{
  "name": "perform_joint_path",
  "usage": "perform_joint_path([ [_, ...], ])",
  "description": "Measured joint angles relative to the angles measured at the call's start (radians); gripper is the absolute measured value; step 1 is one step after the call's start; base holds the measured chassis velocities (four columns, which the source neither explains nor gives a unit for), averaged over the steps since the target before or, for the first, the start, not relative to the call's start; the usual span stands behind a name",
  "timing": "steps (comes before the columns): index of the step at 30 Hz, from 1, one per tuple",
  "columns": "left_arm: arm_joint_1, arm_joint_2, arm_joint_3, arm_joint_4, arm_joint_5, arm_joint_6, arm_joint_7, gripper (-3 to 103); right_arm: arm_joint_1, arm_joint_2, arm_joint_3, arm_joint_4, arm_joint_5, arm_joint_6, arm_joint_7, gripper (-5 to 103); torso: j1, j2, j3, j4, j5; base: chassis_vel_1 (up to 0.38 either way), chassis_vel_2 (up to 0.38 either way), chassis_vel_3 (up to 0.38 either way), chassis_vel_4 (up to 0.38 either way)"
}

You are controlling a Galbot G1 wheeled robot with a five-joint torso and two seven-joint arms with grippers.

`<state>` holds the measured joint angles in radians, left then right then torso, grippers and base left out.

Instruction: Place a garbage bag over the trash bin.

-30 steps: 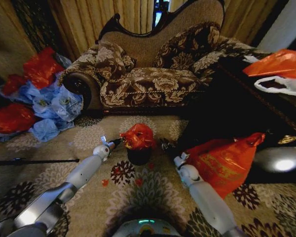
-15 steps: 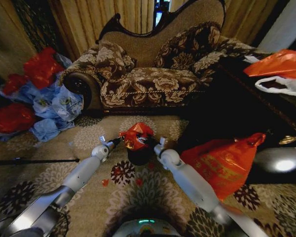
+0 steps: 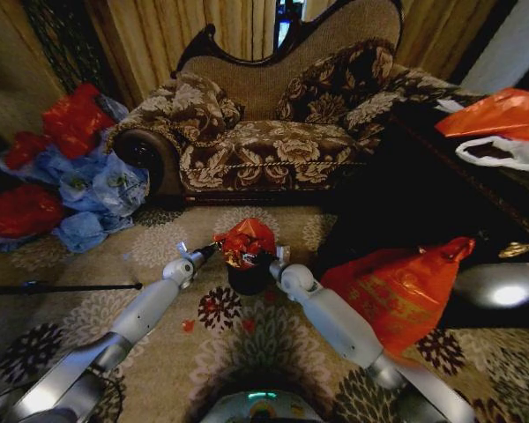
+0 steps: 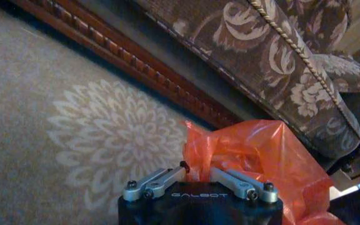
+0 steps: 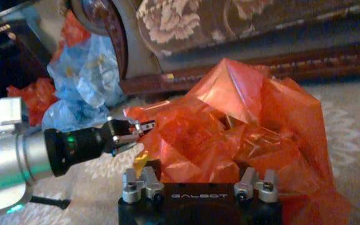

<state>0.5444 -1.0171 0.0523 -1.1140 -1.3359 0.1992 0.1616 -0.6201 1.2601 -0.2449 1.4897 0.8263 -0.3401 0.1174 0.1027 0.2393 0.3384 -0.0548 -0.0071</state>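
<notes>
On floral carpet (image 3: 273, 352) before patterned sofa (image 3: 264, 132), trash bin (image 3: 248, 279); curtains (image 3: 159, 35) behind

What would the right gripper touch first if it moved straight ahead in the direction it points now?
Most likely the garbage bag: the crumpled red plastic lies directly ahead of the right gripper, with the left gripper pinching its far edge.

Thin, crinkly, glossy red plastic garbage bag (image 3: 245, 241), smooth black trash bin (image 3: 249, 280), woven floral cloth sofa (image 3: 273, 132) with carved wood trim, matt patterned carpet (image 3: 247, 352), bare metal gripper fingers (image 5: 137, 183)
</notes>
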Motion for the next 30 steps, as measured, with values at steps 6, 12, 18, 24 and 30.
perform_joint_path([
  [6, 0.000, -0.001, -0.002, 0.000, -0.004, -0.001, -0.006, 0, -0.030, 0.007, -0.008, 0.001, -0.051, 0.065, -0.006, 51, 0.000, 0.000, 0.000, 0.0002, 0.0001, 0.000, 0.000, 0.000, 0.000],
  [12, 0.001, -0.008, -0.002, 0.000, -0.005, -0.001, -0.010, 0, -0.025, 0.021, -0.013, -0.013, -0.059, 0.095, 0.014, 36, 0.000, 0.000, 0.000, 0.0003, 0.0000, 0.000, 0.000, 0.000, 0.000],
  [18, -0.004, -0.016, -0.001, 0.008, -0.005, -0.002, -0.011, 0, -0.029, 0.019, -0.015, -0.012, -0.083, 0.098, 0.018, 19, 0.000, 0.000, 0.000, 0.0003, 0.0001, 0.000, 0.000, 0.000, 0.000],
  [24, -0.007, -0.020, 0.000, 0.015, -0.011, -0.002, -0.012, 0, -0.063, 0.013, -0.015, -0.011, -0.163, 0.194, 0.008, 3, 0.000, 0.000, 0.000, 0.0002, 0.0000, 0.000, 0.000, 0.000, 0.000],
  [30, -0.013, -0.022, -0.001, 0.023, -0.017, -0.002, -0.016, 0, -0.124, 0.033, -0.006, -0.040, -0.298, 0.377, -0.018, 0, 0.000, 0.000, 0.000, 0.0004, 0.0000, 0.000, 0.000, 0.000, 0.000],
])
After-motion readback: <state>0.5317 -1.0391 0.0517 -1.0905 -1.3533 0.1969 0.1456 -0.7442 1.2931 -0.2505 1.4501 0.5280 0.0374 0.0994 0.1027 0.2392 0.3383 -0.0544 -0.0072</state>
